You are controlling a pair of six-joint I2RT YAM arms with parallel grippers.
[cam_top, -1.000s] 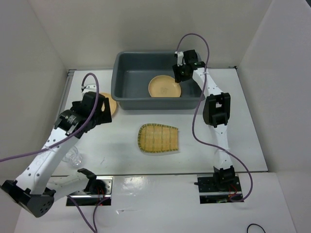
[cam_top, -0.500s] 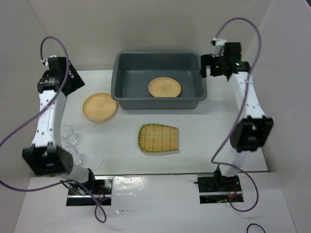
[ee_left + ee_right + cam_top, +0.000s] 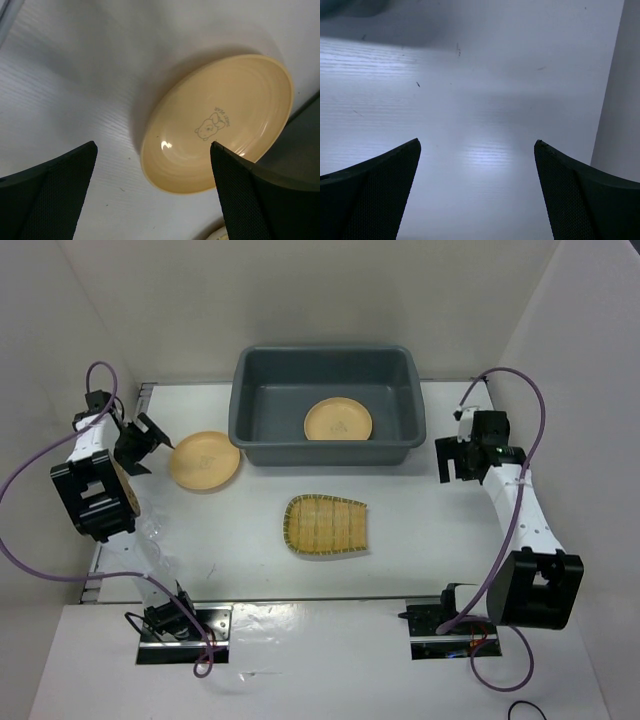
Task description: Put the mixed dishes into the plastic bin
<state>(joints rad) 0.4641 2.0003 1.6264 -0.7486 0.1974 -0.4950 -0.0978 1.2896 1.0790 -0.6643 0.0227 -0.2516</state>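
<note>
- Status: one tan plate (image 3: 338,420) lies flat on the floor of the grey bin (image 3: 243,390), right of its centre. The bin sits at the far edge of the desk (image 3: 430,530), mid-width.
- Not binned yet: second plate (image 3: 205,459) on the desk, off the bin's near left corner and right up against it. Bamboo tray (image 3: 325,525) is mid-desk, on the near side of the bin. I can just pick out the clear cup in the top view, near the desk's left edge.
- Left gripper (image 3: 150,447): fingers (image 3: 50,200) spread wide, nothing between them. It hangs by the left edge, just beside the second plate. My wrist view frames the plate between the fingers, with no contact.
- Right gripper (image 3: 450,460): also spread and empty, over bare desk right of the bin, near the right edge.
- My read: the step in hand is the left gripper's approach to the second plate. Roughly a quarter of the job is done.
- Next move: drop onto the plate's left rim, one finger outside and one inside, and pinch the lip. The plate is shallow and lies flat, so the outer finger has to get in at desk level or it'll just shove the plate.
- Then lift high enough to clear the bin's rolled rim and let go beside the plate already inside.
- Right gripper is free for the tray.
</note>
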